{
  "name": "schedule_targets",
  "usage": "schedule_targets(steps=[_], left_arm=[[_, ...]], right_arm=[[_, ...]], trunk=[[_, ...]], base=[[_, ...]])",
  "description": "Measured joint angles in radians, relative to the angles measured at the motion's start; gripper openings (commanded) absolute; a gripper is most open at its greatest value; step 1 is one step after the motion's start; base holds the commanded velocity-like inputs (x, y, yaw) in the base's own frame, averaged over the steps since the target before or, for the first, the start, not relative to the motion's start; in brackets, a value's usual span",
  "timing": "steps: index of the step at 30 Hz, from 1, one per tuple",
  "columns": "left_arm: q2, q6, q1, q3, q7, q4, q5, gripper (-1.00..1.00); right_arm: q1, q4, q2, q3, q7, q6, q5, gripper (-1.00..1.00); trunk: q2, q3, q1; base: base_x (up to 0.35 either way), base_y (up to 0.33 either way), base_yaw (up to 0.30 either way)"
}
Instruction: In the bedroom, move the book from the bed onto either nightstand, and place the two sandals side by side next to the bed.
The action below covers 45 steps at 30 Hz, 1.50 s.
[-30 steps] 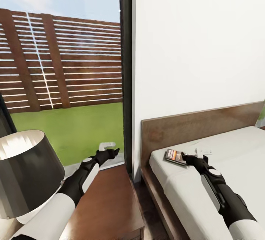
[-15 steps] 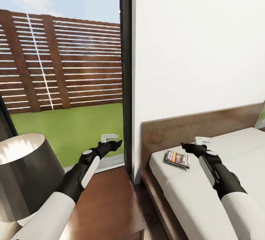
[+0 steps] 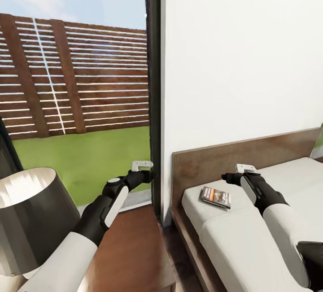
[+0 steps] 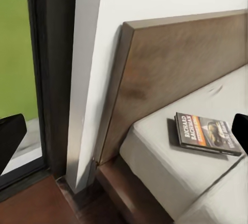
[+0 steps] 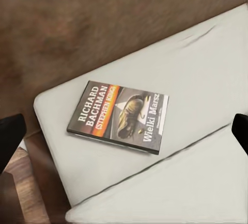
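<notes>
The book (image 3: pixel 216 197) lies flat on the off-white mattress near the head corner of the bed (image 3: pixel 269 202), its dark cover with an orange band facing up. It also appears in both wrist views, book (image 5: pixel 119 115) and book (image 4: pixel 206 133). My right gripper (image 3: pixel 227 177) hovers open above and on my side of the book, in front of the headboard (image 3: pixel 202 162), holding nothing. My left gripper (image 3: pixel 147 176) hangs open in the air above the nightstand (image 3: pixel 130 247), close to the window frame. The two sandals are out of view.
A lamp with a dark shade (image 3: pixel 31 220) stands at the nightstand's near left. The dark window frame (image 3: pixel 154 103) and a white wall (image 3: pixel 242 58) rise behind. A narrow strip of wood floor (image 3: pixel 179 256) separates nightstand and bed.
My right gripper rose off the mattress beside the book and drew back toward me. My left arm lifted and moved right toward the window frame. The view shifted slightly.
</notes>
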Motion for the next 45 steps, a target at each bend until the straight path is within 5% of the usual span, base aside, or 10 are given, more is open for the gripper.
schedule_targets(steps=[21, 45], left_arm=[[-0.004, 0.068, -0.008, 0.000, -0.004, -0.048, 0.005, 1.00], [-0.025, 0.070, -0.037, 0.000, 0.005, -0.063, 0.004, 1.00]], right_arm=[[-0.183, 0.247, 0.011, 0.023, -0.001, 0.015, 0.001, 1.00], [-0.187, 0.242, 0.010, 0.025, -0.013, 0.066, -0.002, 1.00]], trunk=[[0.147, 0.066, -0.081], [0.315, 0.141, -0.173]], base=[[0.000, 0.000, 0.000], [0.000, 0.000, 0.000]])
